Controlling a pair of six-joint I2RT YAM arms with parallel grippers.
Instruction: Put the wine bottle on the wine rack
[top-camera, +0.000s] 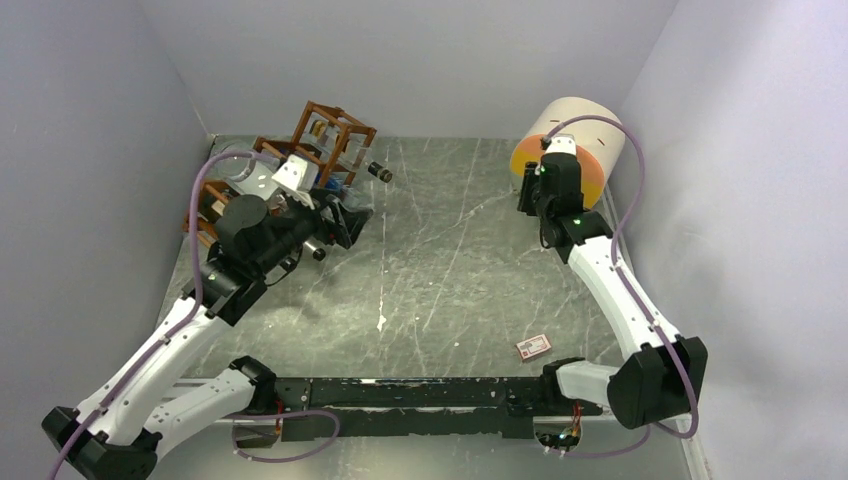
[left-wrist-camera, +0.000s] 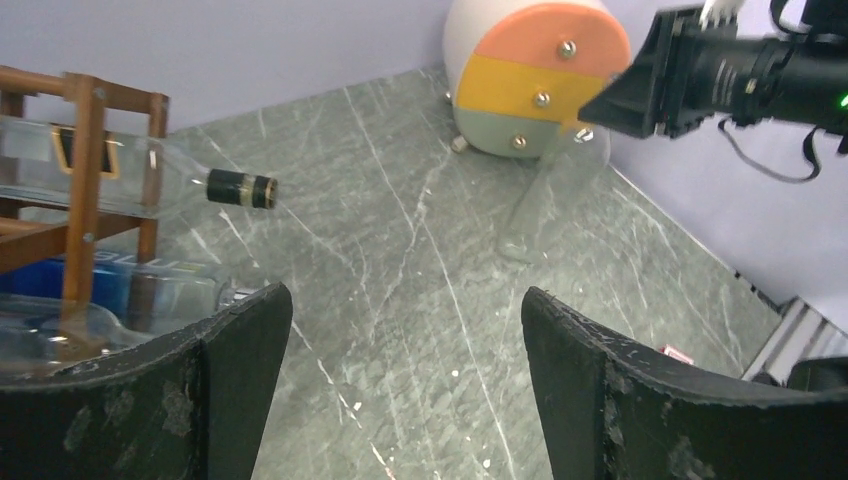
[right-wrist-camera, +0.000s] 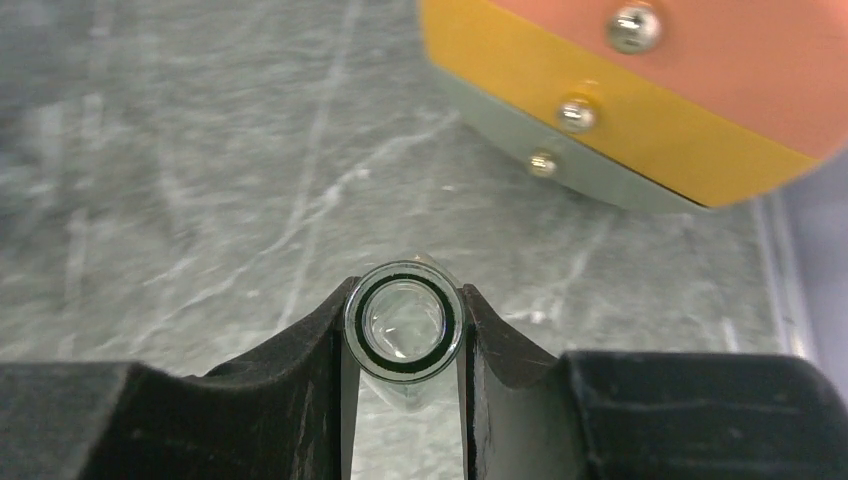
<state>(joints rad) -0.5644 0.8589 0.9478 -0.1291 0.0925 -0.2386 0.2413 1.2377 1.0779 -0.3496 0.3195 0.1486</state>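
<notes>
Robot lab cell: plain lilac walls (top-camera: 420, 60) at 9, 12, 3 around grey marble-look table (top-camera: 450, 280); left arm (top-camera: 170, 340), right arm (top-camera: 620, 290) bolted to rail (top-camera: 400, 392) at 6.

Left jaws apart, right jaws clamped

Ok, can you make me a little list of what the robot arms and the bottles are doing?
left gripper: open, holding nothing, next to the wine rack
right gripper: shut on the neck of a clear bottle
clear bottle: mouth up, beside the striped drum
wine rack: bottles lie in it; a black-capped bottle pokes out
job: clear bottle not on the rack yet
extra: small red box near the right arm
</notes>
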